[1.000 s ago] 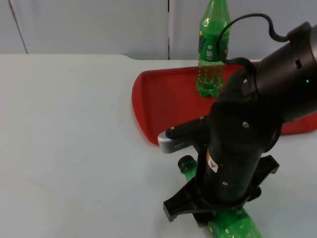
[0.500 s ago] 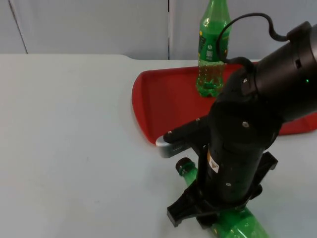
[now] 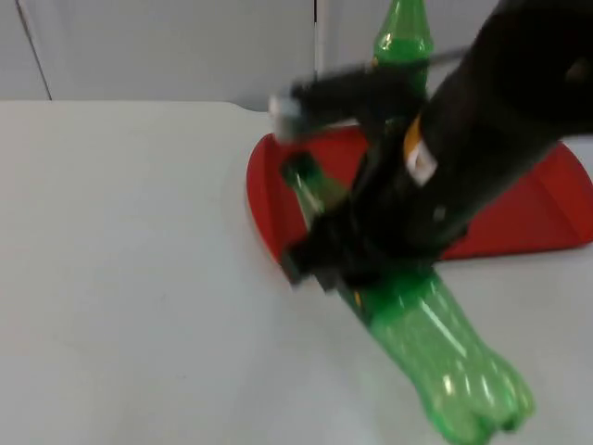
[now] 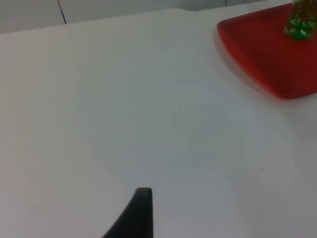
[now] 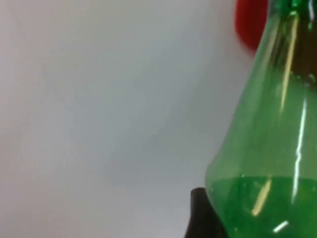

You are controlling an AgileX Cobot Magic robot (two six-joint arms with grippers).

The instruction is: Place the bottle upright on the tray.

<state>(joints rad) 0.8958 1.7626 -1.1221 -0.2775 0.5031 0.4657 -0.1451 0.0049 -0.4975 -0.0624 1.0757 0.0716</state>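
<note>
- The right gripper (image 3: 357,264) is clamped around the middle of a clear green plastic bottle (image 3: 435,348), holding it off the white table top (image 3: 139,278) above the table's near side, just in front of the tray's near left corner.
- The held bottle lies tilted rather than upright: its dark-capped neck (image 3: 301,176) points up and back over the tray's left end, and its lobed base reaches toward the table's near edge.
- In the right wrist view the same bottle (image 5: 267,148) widens from its shoulder, with a black fingertip (image 5: 200,215) pressed against its side.
- A flat red plastic tray with rounded corners (image 3: 519,218) rests at the far side of the table, close to the grey partition wall (image 3: 167,46); the right arm (image 3: 491,120) covers its middle.
- A second green plastic bottle (image 3: 403,32) stands upright at the tray's far edge, mostly behind the arm; its base (image 4: 298,22) can be made out on the tray (image 4: 262,54) in the left wrist view.
- The left gripper waits over bare table well clear of the tray's left end; one black fingertip (image 4: 136,213) can be seen, and its fingers are set open.
</note>
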